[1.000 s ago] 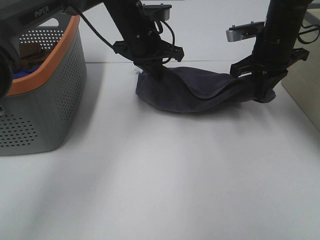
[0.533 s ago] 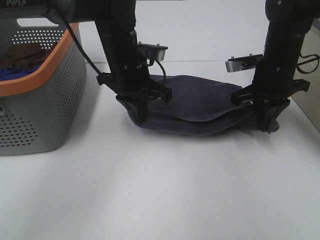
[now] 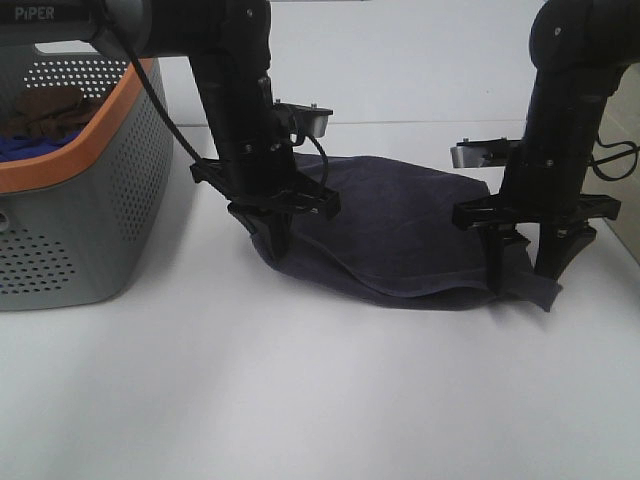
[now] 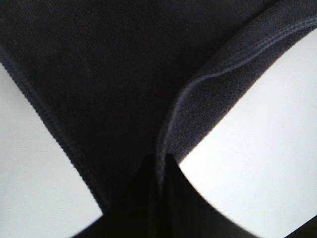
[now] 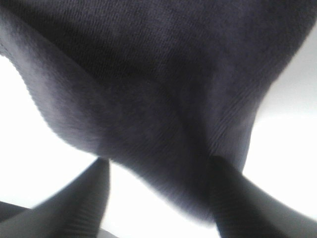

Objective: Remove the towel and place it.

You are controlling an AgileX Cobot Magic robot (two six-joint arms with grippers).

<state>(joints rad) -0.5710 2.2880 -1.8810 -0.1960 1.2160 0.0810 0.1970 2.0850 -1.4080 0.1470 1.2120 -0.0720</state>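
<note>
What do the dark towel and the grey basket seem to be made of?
The towel looks like soft woven or terry cloth, matte navy-grey: it drapes in folds, and the left wrist view shows a fine nap and a stitched hem. The basket looks like hard moulded plastic, matte grey, pierced by regular rows of small holes, with a smooth orange rim. The exact fibre cannot be told.

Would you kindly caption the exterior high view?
Left gripper pinches the towel as right gripper opens.

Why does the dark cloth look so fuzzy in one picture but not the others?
Right wrist view: the towel is blurred low down, some weave showing higher up. Left wrist view: sharper, its stitched hem is clear. Exterior high view: evenly lit, with soft shadows on the table.
</note>
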